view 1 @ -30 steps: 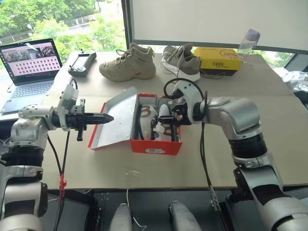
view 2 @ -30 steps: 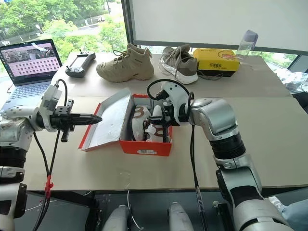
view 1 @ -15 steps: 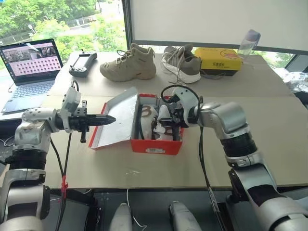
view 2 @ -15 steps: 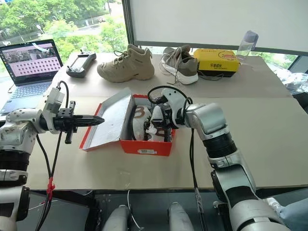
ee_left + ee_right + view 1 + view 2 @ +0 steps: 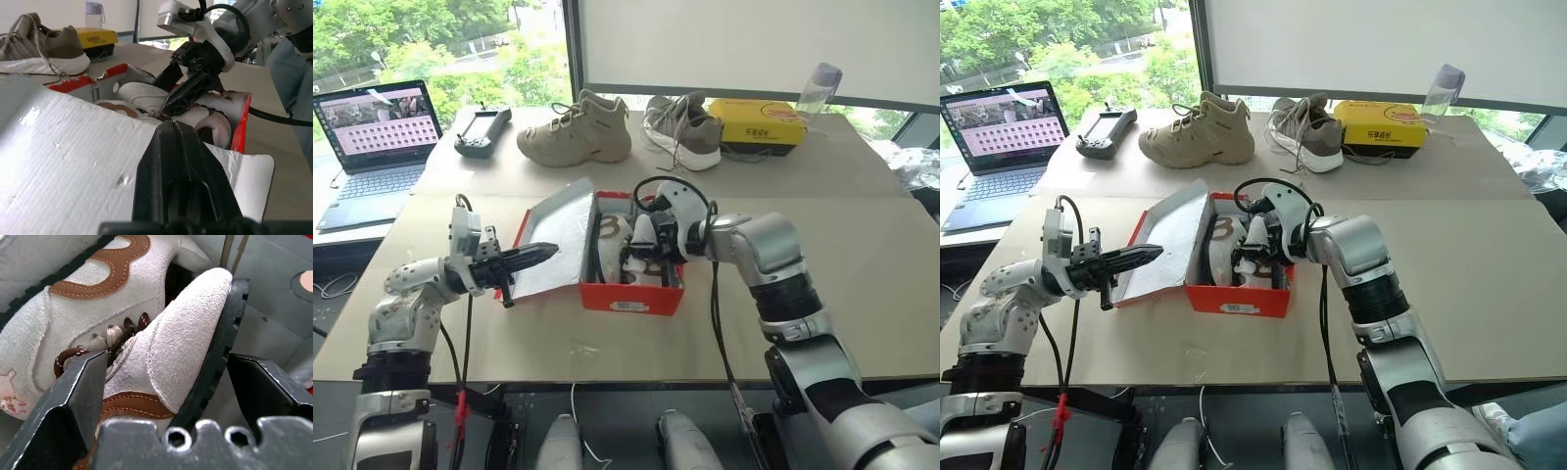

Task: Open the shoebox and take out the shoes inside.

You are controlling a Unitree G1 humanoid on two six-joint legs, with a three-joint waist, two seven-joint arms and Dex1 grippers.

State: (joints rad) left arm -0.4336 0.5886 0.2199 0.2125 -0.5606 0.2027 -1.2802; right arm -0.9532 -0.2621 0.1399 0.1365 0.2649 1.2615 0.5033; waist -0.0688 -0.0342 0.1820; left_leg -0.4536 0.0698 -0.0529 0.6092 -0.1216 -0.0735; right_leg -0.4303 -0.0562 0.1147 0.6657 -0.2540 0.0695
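Red shoebox (image 5: 631, 294) open near the worktop's (image 5: 862, 284) front edge, whitish lid (image 5: 558, 240) swung out to the left, white barcode label on the front wall. Inside, small off-white suede shoes (image 5: 146, 333) with brown trim, brown laces, black soles. Right gripper (image 5: 171, 382) spread wide, fingers either side of one shoe's toe. Left gripper (image 5: 548, 252) fully closed, empty, over the lid.

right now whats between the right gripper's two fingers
The toe of one of the shoes, standing on edge inside the shoebox; the right wrist view shows the open fingers straddling it.
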